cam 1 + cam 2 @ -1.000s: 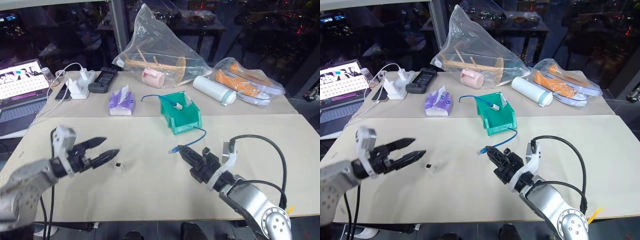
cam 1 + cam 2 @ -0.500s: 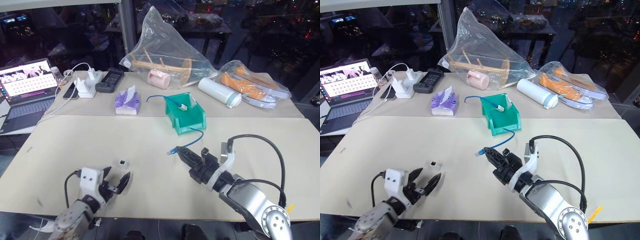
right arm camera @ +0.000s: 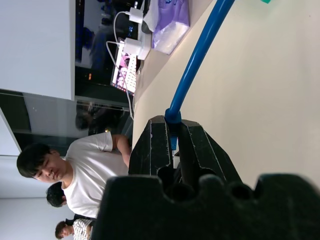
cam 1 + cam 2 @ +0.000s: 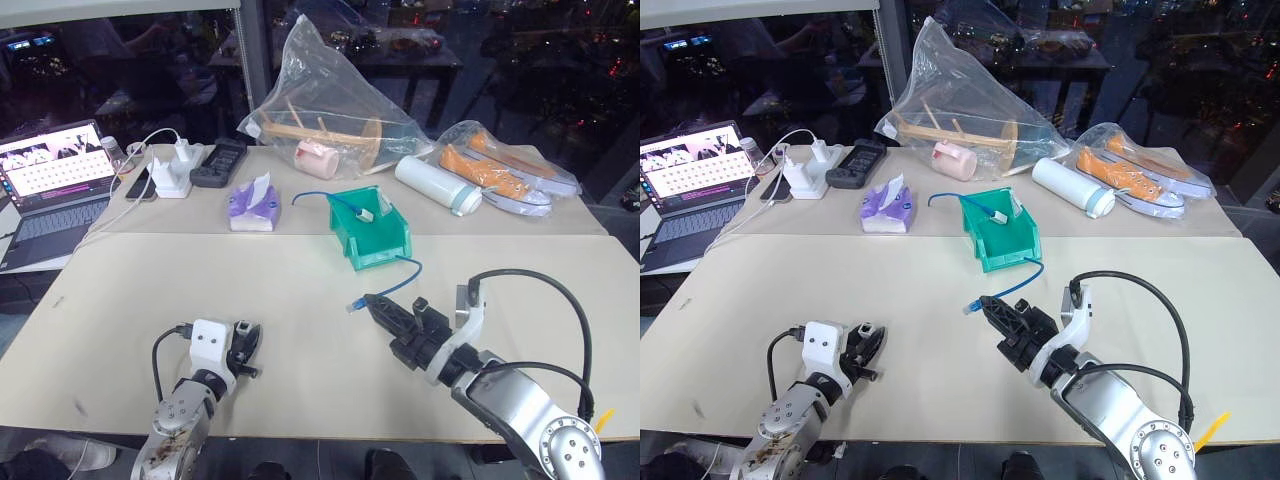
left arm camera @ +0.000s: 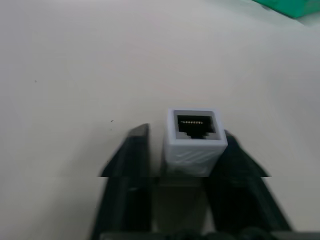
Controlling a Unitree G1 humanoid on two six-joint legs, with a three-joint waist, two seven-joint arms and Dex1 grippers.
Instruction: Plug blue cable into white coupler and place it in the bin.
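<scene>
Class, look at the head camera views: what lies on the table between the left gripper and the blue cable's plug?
Nothing: between the left gripper and the blue cable plug, both eye views show bare table.

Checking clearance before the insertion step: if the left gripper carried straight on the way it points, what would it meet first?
Probably nothing soon. The left gripper, with the white coupler between its fingers, points across bare table; the bin lies well ahead, though depth is hard to judge.

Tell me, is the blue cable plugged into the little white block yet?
Not yet. The white coupler sits between the left gripper's fingers with its socket empty, while the right gripper holds the blue cable apart.
</scene>
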